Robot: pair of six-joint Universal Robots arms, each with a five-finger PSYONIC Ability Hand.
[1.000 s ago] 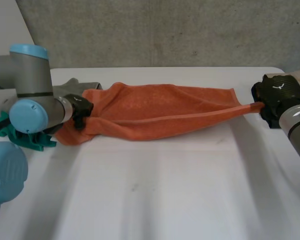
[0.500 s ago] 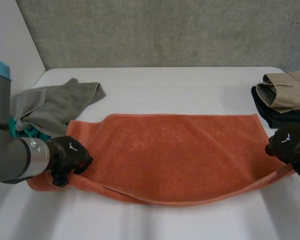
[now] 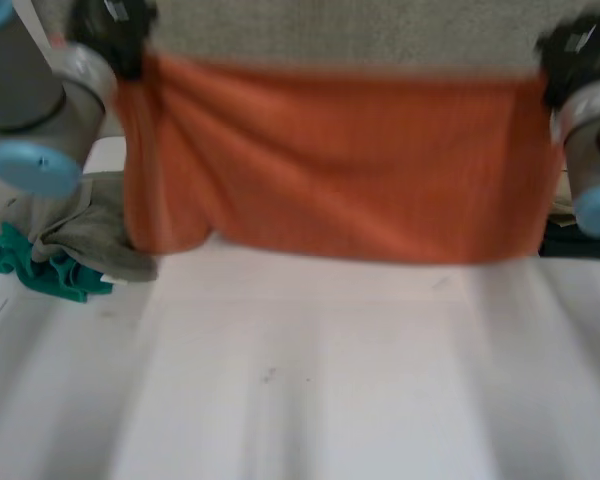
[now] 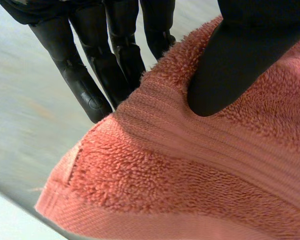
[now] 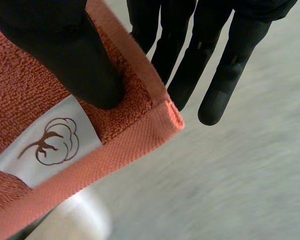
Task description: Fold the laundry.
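An orange towel (image 3: 330, 160) hangs spread wide in the air above the white table (image 3: 310, 380), its lower edge just over the tabletop. My left hand (image 3: 110, 25) holds its upper left corner, and in the left wrist view the thumb (image 4: 240, 55) presses the terry cloth (image 4: 190, 170) against the fingers (image 4: 90, 75). My right hand (image 3: 580, 50) holds the upper right corner. There the thumb (image 5: 65, 50) pins the corner (image 5: 140, 120) beside a white label (image 5: 50, 142) with a cotton-boll mark, against the fingers (image 5: 210, 65).
A grey cloth (image 3: 80, 235) and a teal cloth (image 3: 35, 270) lie heaped at the table's left edge. A dark folded garment (image 3: 580, 240) peeks out at the right edge behind the towel.
Both hands have lifted the towel off the table, from lying flat half a second ago to hanging stretched high between them. A second ago it was pulled taut lengthwise near the table's far side.
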